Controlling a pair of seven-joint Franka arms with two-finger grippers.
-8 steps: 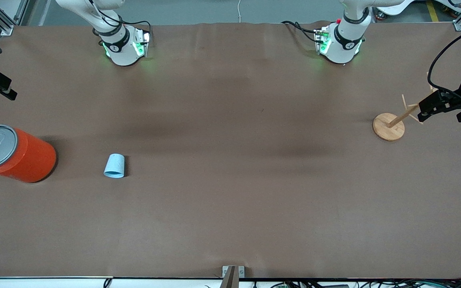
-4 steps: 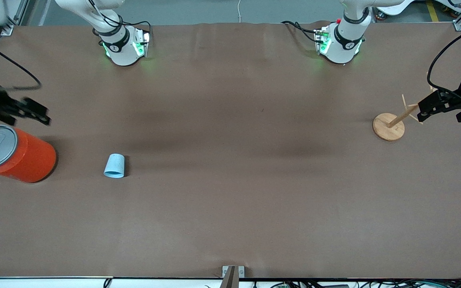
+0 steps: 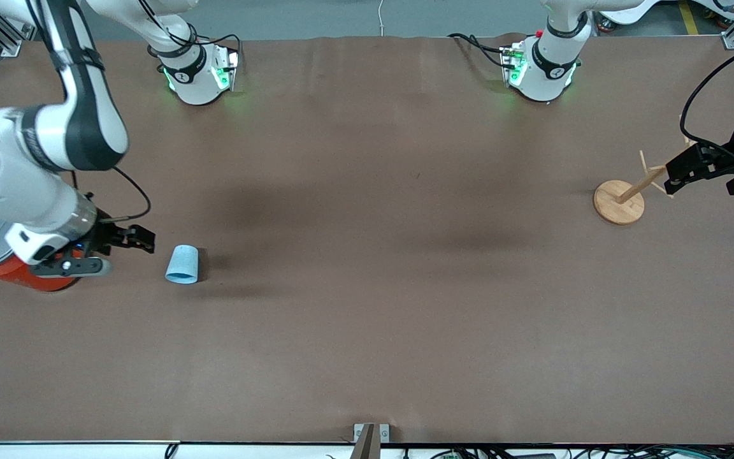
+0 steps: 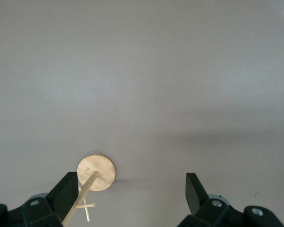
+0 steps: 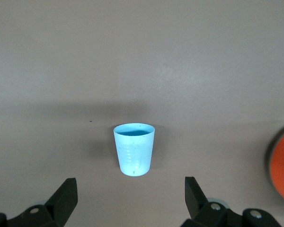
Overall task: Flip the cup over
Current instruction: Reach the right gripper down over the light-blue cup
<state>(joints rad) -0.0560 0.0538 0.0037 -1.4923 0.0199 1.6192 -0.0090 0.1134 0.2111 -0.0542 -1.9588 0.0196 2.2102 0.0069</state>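
The small light blue cup [image 3: 182,264] lies on its side on the brown table, its mouth turned toward the front camera. The right wrist view shows the cup [image 5: 134,149] with its brighter blue inside at the rim. My right gripper [image 3: 126,245] is still high, coming down toward the cup, between it and the orange canister. The right gripper [image 5: 131,195] is open; the cup lies ahead of its fingertips, not between them. At the left arm's end of the table my left gripper [image 3: 682,173] waits open and holds nothing.
An orange canister [image 3: 35,275] with a grey lid stands at the right arm's end, partly covered by the right arm. A wooden peg stand [image 3: 618,202] sits beside the left gripper; its pole [image 4: 80,198] runs close by one finger.
The right arm has swung in from the table's end, past the canister, and its open gripper is now coming down toward the cup. The cup and the left arm have not moved.
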